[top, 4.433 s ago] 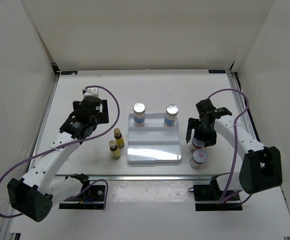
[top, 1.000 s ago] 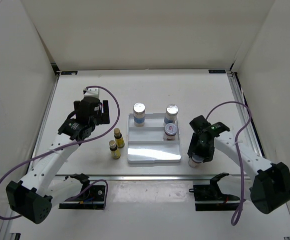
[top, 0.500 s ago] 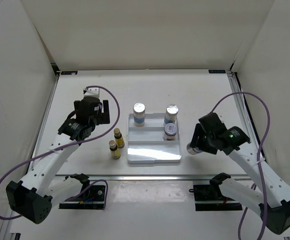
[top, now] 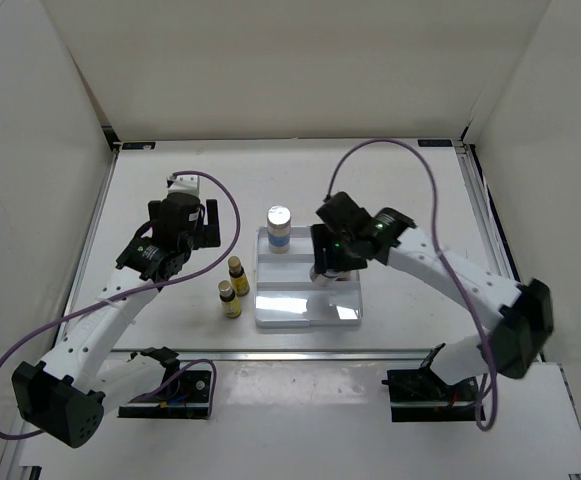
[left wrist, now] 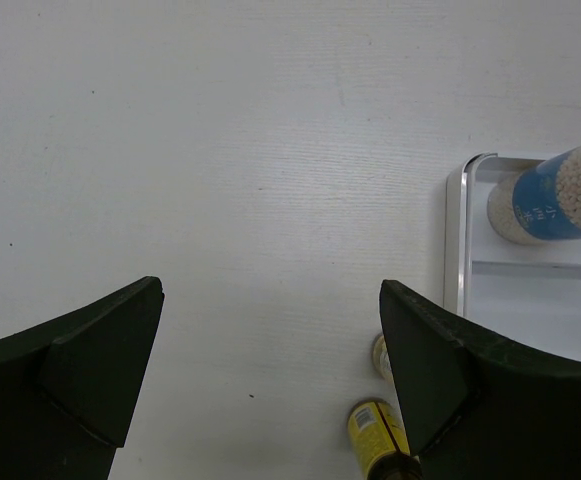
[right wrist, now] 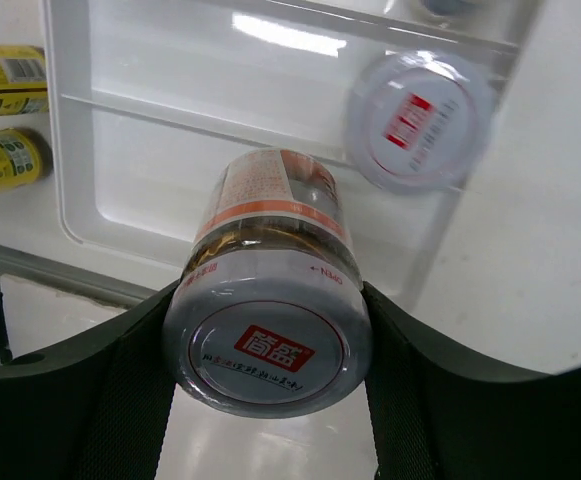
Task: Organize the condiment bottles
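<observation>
Where the right gripper (top: 330,265) is: over the white tray (top: 290,308), its arm stretched across from the right side.
Right gripper's hold: clenched on a red-labelled jar (right wrist: 267,300), one finger on either side just below the silver lid.
Held jar: above the tray, lid toward the wrist camera, just beside the second jar; whether its base touches the tray floor cannot be told.
Second red-labelled jar (right wrist: 418,120): upright in the tray's middle row, at the right end.
Blue-labelled bottle (top: 279,228): upright in the back row's left corner.
Farther yellow bottle (top: 236,273): upright on the table (left wrist: 270,120), just left of the tray.
Nearer yellow bottle (top: 229,298): upright, close beside the farther one.
Left gripper (left wrist: 270,300): released, jaws spread wide over bare table, nothing between them.
</observation>
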You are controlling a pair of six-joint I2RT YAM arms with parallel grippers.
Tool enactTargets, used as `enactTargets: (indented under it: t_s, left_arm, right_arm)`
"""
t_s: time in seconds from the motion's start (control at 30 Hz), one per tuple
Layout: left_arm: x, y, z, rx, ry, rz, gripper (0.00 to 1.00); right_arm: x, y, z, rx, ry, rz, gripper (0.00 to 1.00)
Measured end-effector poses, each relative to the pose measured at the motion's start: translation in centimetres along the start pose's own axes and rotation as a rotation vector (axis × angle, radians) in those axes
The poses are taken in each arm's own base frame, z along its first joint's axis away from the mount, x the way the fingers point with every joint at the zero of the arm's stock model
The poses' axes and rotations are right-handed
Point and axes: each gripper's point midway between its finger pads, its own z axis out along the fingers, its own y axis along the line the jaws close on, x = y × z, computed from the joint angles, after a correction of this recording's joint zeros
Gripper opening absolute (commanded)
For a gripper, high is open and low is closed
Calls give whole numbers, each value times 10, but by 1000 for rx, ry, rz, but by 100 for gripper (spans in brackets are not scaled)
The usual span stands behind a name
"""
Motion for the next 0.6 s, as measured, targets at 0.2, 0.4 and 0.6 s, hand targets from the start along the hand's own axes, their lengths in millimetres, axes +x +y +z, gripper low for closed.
enactTargets:
  t_s: [0.2,0.4,0.6]
  left_arm:
    - [0,0,0,0,0,2,100]
    - [0,0,0,0,0,4,100]
    - [0,0,0,0,0,5,100]
  right_arm:
    - [-14,33,48,-17,77,-48,0]
    - [-21,45,81,-2,122,-62,0]
    - [-19,50,110,21,163,-64,2]
